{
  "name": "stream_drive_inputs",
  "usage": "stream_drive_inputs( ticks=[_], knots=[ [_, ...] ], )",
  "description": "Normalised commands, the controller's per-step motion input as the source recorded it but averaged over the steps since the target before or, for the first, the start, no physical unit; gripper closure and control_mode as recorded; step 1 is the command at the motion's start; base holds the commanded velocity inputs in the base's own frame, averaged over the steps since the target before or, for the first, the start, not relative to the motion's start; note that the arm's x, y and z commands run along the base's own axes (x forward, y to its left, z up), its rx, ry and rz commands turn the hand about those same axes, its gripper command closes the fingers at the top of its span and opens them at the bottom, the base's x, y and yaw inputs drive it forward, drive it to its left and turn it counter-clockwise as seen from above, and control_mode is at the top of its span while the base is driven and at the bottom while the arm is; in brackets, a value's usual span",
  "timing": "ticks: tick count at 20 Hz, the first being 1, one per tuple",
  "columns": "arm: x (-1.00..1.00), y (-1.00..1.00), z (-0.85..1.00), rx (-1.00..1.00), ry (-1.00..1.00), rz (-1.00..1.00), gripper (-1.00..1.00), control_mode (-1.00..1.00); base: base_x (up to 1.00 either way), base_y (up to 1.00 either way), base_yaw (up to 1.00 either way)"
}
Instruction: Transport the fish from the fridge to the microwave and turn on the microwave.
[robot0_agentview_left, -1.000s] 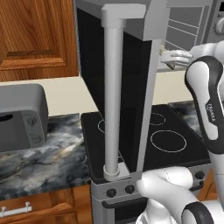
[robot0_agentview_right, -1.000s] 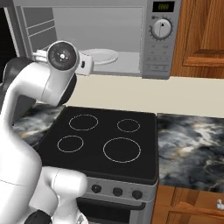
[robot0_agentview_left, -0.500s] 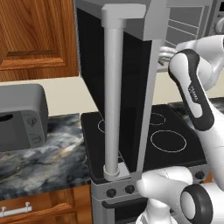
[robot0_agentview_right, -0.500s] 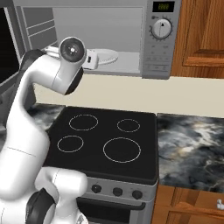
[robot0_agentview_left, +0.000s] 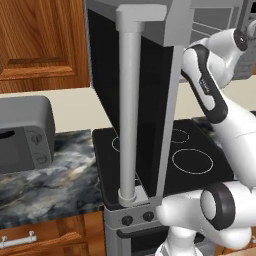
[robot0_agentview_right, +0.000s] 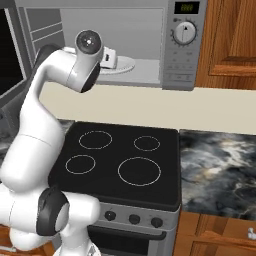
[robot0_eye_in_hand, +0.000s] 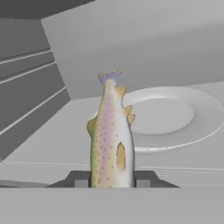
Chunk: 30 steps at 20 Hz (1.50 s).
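The microwave (robot0_agentview_right: 186, 55) hangs open above the stove, its black glass door (robot0_agentview_left: 150, 110) with the long grey handle (robot0_agentview_left: 129, 110) swung out to the left. My gripper (robot0_agentview_right: 111, 57) reaches into the cavity from the front left. In the hand view the gripper (robot0_eye_in_hand: 111, 182) is shut on the fish (robot0_eye_in_hand: 111, 135), a speckled olive-pink piece that points tail-first toward the white turntable plate (robot0_eye_in_hand: 183, 127). The fish hangs just short of the plate's near left rim. The fridge is out of view.
A black four-ring stove (robot0_agentview_right: 120, 160) lies below the microwave, with marble counter (robot0_agentview_right: 220, 170) to its right. A rounded grey appliance (robot0_agentview_left: 25, 135) stands on the counter to the left. Wooden cabinets (robot0_agentview_left: 40, 40) flank the microwave. The open door blocks the left side.
The arm has lifted and stretched forward, carrying the hand with the fish higher and deeper into the microwave cavity. The grip has not changed.
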Motion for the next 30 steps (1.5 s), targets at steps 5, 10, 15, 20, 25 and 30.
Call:
stream_drive_inputs(
  ticks=[5,10,15,20,25,30],
  knots=[
    [0.54,0.0,-0.05,-0.07,0.02,0.0,1.0,-1.0,0.0,0.0,0.0],
    [0.51,-0.01,-0.12,-0.09,0.01,0.0,1.0,-1.0,0.0,0.0,0.0],
    [0.45,-0.04,-0.08,-0.07,0.01,0.0,1.0,-1.0,0.0,0.0,0.0],
    [0.41,-0.08,-0.05,-0.03,0.01,0.0,1.0,-1.0,0.0,0.0,0.0],
    [0.37,-0.06,-0.07,-0.03,0.04,0.0,1.0,-1.0,0.0,0.0,0.0],
    [0.34,-0.05,-0.08,-0.04,0.05,0.0,1.0,-1.0,0.0,0.0,0.0]
  ],
)
